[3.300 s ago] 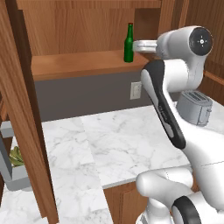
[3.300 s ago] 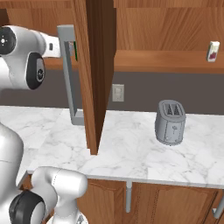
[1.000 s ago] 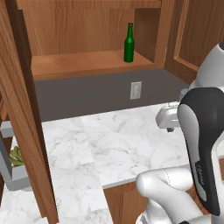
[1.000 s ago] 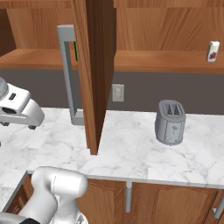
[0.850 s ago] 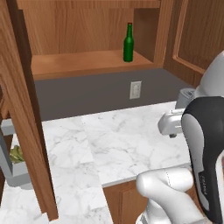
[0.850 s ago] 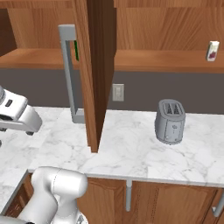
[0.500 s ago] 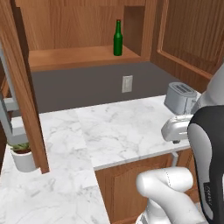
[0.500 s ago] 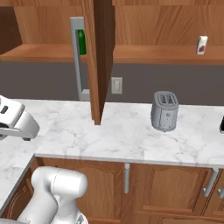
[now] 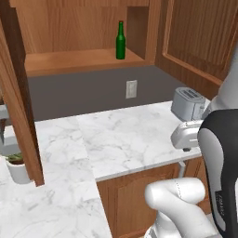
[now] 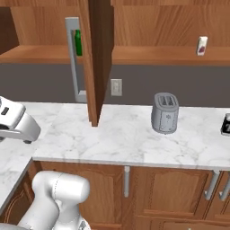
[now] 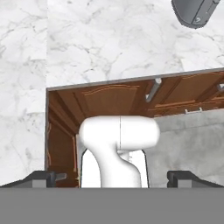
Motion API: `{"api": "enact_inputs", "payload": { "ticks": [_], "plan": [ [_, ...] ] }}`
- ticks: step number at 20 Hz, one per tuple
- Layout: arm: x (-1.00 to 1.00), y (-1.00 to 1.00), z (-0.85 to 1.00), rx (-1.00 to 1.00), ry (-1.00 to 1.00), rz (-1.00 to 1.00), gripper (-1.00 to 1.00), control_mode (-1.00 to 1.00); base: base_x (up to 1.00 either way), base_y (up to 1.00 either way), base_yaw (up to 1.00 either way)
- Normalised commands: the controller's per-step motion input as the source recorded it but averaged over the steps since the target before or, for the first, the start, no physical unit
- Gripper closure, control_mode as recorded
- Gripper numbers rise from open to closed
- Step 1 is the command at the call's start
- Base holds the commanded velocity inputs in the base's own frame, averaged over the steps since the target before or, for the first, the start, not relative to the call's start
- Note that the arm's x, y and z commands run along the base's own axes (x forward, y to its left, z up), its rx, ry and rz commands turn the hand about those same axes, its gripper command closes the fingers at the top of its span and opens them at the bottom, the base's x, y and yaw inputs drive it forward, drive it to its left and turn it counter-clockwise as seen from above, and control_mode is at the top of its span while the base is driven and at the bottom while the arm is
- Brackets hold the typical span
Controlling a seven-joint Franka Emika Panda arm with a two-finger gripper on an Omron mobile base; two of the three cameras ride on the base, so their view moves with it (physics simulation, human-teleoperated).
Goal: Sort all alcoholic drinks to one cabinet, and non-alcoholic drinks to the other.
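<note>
Left base view: green bottle (image 9: 120, 41) stands upright on the open cabinet shelf (image 9: 69, 60), near its right wall. Glass, so rigid, slick and breakable; I'd pinch the straight body below the neck, not the red cap. Toaster (image 9: 188, 103) sits on the marble counter (image 9: 121, 139) well below and to the right, not in the way. Small potted plant (image 9: 17, 166) at the left edge, by the open door.

Right base view: white carton (image 10: 202, 46) with the red-pink mark sits on the right cabinet's shelf, upright. Likely light and crushable; grip the flat sides gently. Dark thing (image 10: 226, 124) at the counter's right edge is cut off, can't identify it. Open cabinet door (image 10: 96, 58) hangs between the two shelves, the main obstacle for any swing across.

Hand view: gripper (image 11: 113, 177) fingers spread wide, nothing between them, pointing down past the counter edge; toaster corner top right.
</note>
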Motion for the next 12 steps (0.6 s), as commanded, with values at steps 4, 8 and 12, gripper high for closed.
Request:
{"api": "enact_inputs", "payload": {
  "ticks": [4,8,12],
  "plan": [
    [0.0,0.0,0.0,0.0,0.0,0.0,-1.0,1.0,-0.01,-0.64,0.15],
    [0.0,0.0,0.0,0.0,0.0,0.0,-1.0,1.0,-0.06,-0.43,0.26],
    [0.0,0.0,0.0,0.0,0.0,0.0,-1.0,1.0,-0.45,-0.1,0.24]
  ]
}}
